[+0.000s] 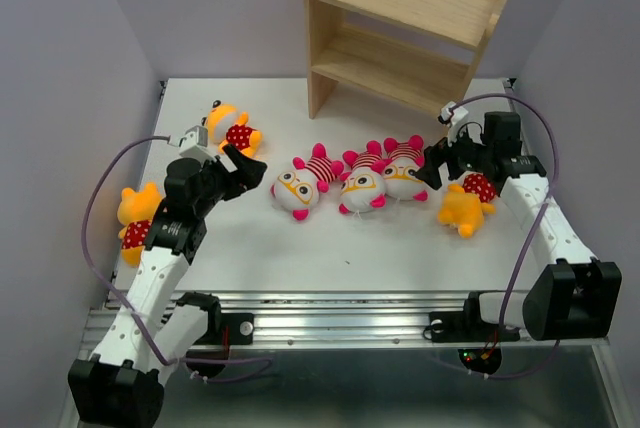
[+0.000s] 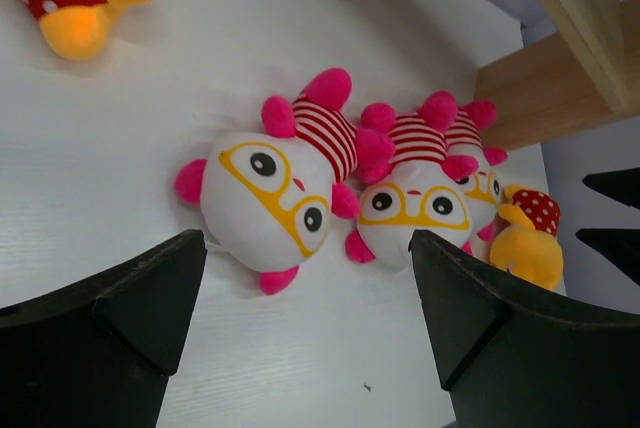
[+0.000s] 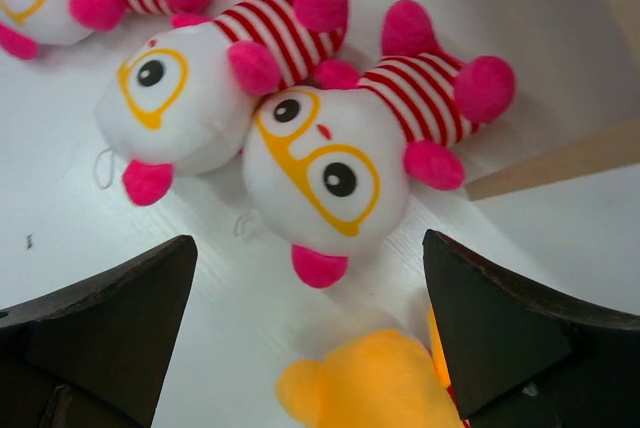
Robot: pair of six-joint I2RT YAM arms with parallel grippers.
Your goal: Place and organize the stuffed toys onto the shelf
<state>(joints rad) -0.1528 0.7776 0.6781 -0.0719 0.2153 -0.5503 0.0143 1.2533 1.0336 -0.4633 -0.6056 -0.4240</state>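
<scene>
Three white-faced striped toys lie in a row mid-table: left [image 1: 298, 188], middle [image 1: 362, 183], right [image 1: 404, 173]. Orange toys lie at the far left [image 1: 235, 130], the left edge [image 1: 135, 218] and the right [image 1: 468, 200]. The wooden shelf [image 1: 400, 18] stands empty at the back. My left gripper [image 1: 248, 171] is open and empty, just left of the row; its view shows the left white toy [image 2: 270, 188] ahead of the open gripper [image 2: 310, 293]. My right gripper [image 1: 433, 170] is open and empty [image 3: 310, 298], beside the right white toy [image 3: 330, 163] and over the orange toy [image 3: 370, 383].
The white table [image 1: 330, 248] ends in a metal rail at the near edge. Grey walls close in on the left and right. The shelf's side panel foot [image 3: 560, 163] stands close behind the right white toy. Cables loop from both arms.
</scene>
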